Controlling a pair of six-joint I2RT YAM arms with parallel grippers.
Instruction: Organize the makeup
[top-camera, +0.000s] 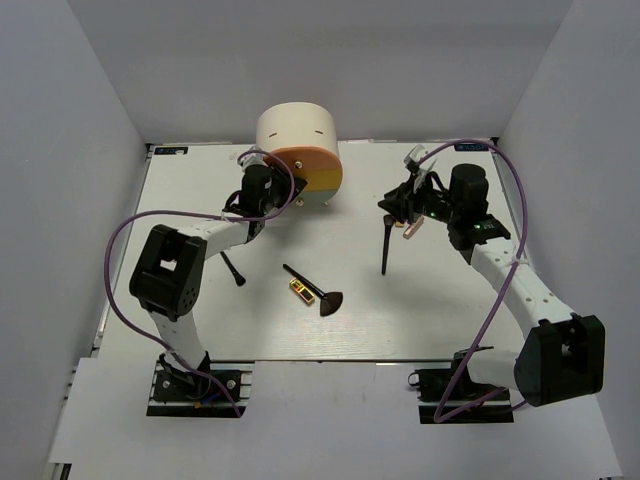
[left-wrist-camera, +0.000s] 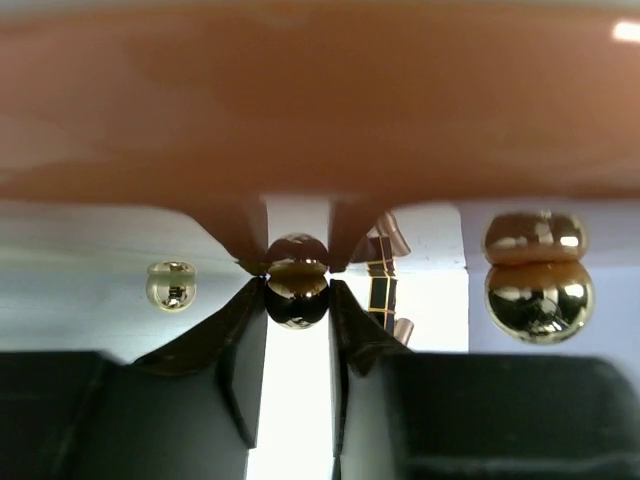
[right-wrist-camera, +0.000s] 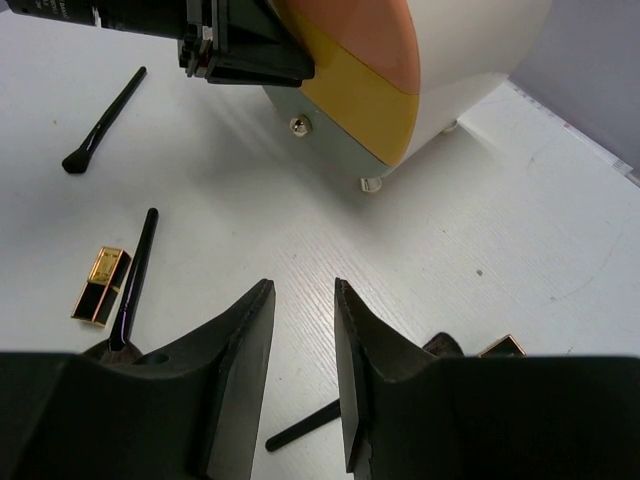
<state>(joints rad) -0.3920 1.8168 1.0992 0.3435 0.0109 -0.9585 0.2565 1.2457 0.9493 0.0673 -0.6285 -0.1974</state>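
Note:
My left gripper (top-camera: 277, 196) is at the front of the cream box (top-camera: 295, 128) with orange-yellow drawers. In the left wrist view its fingers close on a gold drawer knob (left-wrist-camera: 297, 281). My right gripper (top-camera: 404, 207) is open and empty above the table, and the right wrist view (right-wrist-camera: 300, 296) shows a gap between its jaws. A thin black brush (top-camera: 386, 246) lies just under it and also shows in the right wrist view (right-wrist-camera: 303, 428). A pinkish stick (top-camera: 410, 229) lies beside it. The fan-headed brush (top-camera: 316, 293), the gold-and-black lipstick (top-camera: 299, 290) and another black brush (top-camera: 233, 268) lie mid-table. No tubes are in view.
The box stands at the back centre on small feet. Two more gold knobs (left-wrist-camera: 171, 285) (left-wrist-camera: 538, 300) flank the gripped one. White walls enclose the table on three sides. The right wrist view shows the lipstick (right-wrist-camera: 100, 286) and two brushes (right-wrist-camera: 135, 280) (right-wrist-camera: 105, 120) to its left.

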